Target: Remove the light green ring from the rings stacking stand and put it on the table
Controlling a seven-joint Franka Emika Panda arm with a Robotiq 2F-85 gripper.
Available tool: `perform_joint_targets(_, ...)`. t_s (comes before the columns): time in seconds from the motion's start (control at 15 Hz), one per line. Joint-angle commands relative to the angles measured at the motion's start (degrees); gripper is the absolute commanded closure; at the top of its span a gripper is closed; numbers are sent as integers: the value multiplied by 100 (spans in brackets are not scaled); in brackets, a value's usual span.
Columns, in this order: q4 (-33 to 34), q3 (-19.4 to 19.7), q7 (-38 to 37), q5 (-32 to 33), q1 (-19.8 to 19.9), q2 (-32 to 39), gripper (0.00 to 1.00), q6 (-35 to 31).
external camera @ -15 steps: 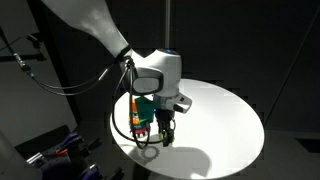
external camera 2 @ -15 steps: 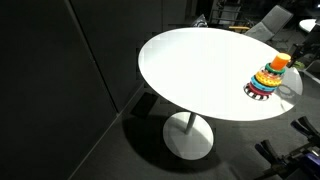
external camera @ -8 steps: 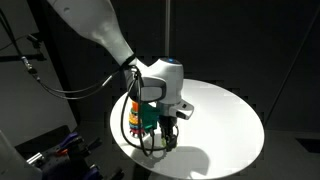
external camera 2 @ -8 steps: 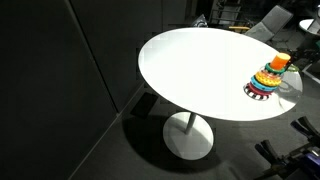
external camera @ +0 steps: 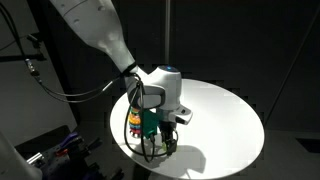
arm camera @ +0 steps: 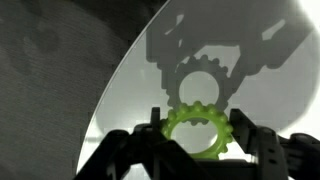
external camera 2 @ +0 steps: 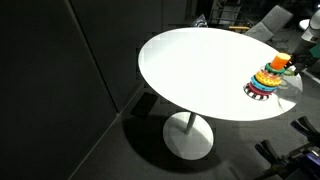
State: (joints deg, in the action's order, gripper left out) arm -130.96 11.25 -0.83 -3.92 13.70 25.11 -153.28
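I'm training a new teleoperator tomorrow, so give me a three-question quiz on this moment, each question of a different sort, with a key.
1. True or false: in the wrist view the gripper is shut on the light green ring.
2. Multiple choice: in an exterior view, what tops the rings stacking stand? A) an orange piece B) a black cube C) a white ball
3. Fill in: in the wrist view the ring's shadow falls on the white ____.
Key: 1 true; 2 A; 3 table.
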Motion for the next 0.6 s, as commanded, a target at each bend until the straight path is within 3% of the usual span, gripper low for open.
perform_joint_targets(0.0, 106, -64, 25, -79, 57, 119, 55, -126)
perform_joint_targets(0.07, 98, -61, 22, -65, 49, 124, 55, -132)
perform_joint_targets(0.27, 85, -67, 14, -62, 41, 115, 35, -108)
perform_joint_targets(0.4, 70, -76, 25, -62, 42, 94, 12, -92)
perform_joint_targets(0.53, 53, -102, 57, -80, 59, 59, 3, -65)
